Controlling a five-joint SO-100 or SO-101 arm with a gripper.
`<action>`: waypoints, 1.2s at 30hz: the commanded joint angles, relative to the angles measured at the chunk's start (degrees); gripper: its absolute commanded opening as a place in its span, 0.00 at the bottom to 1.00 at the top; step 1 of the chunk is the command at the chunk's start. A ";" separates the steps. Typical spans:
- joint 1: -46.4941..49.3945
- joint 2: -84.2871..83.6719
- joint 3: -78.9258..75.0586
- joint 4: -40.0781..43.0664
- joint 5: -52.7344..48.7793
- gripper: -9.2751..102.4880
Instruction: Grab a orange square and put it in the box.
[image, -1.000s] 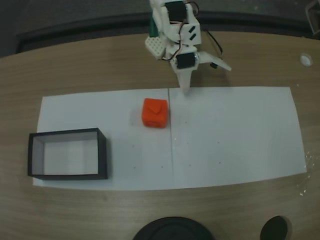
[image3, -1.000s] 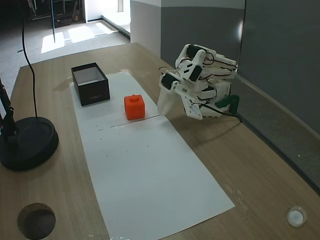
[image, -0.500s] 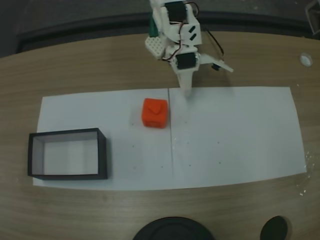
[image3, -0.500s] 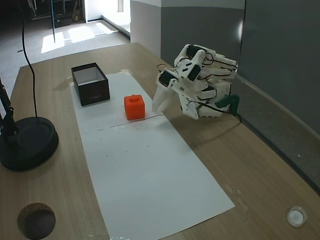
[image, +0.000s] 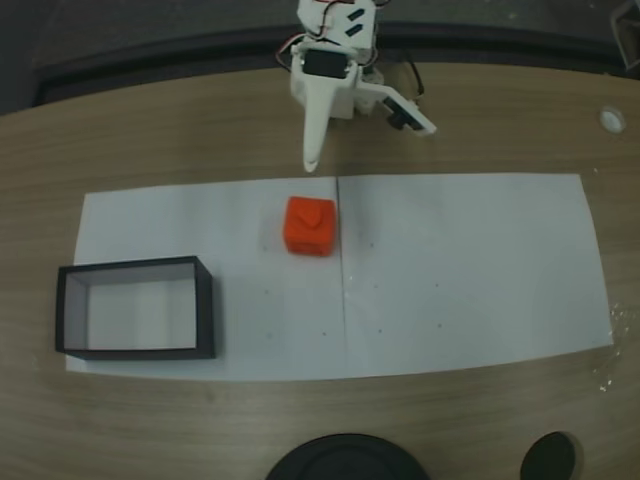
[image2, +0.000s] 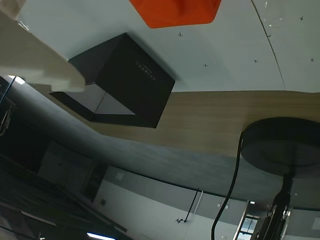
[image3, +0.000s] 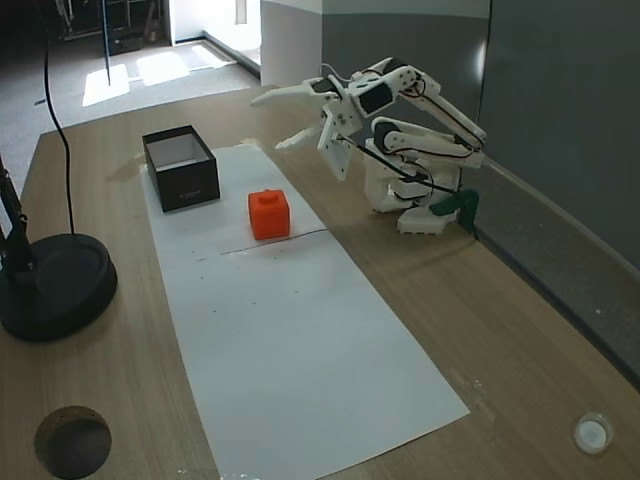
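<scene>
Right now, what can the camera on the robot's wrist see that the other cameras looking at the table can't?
The wrist view alone looks past the table edge to the far wall and ceiling lights of the dim room beyond. The fixed views alone show the whole white arm with its fingers spread open above the table, and the full white paper. Shared: the orange square resting on the paper, the box, and the round black base on the wooden table.
</scene>
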 joint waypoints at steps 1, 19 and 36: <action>0.44 -5.45 -6.24 0.97 -0.09 0.42; -2.99 -62.40 -35.42 13.62 0.44 0.49; -1.85 -84.64 -35.16 7.29 0.53 0.49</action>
